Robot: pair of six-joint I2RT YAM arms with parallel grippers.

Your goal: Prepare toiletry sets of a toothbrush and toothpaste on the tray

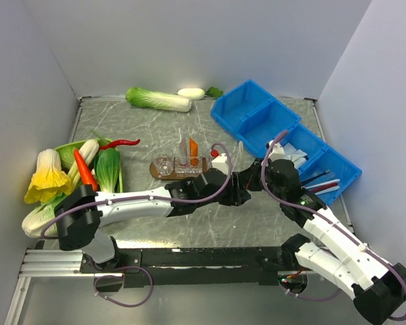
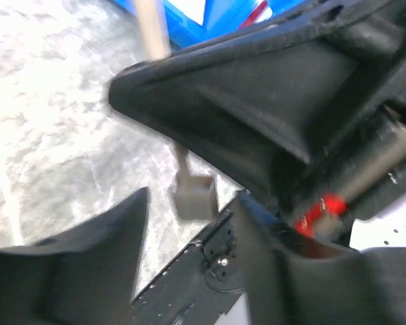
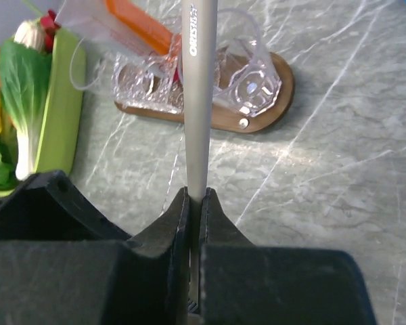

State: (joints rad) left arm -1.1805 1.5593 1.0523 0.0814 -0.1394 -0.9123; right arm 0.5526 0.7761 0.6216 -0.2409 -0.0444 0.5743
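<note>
Right claw (image 3: 195, 198) clamped on toothbrush (image 3: 198, 101), left claw (image 2: 193, 206) parted either side of its end, tray (image 3: 279, 100) beyond.

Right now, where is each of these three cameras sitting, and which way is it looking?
Top external: high behind the bases, looking down on the table; left arm and right arm both show.
Left wrist: on the left arm, facing the blue bins; the left fingers frame the bottom.
Right wrist: on the right arm, facing the tray; the right fingers pinch the toothbrush.
Shared: both wrist views show the toothbrush; top and right wrist show the tray.
</note>
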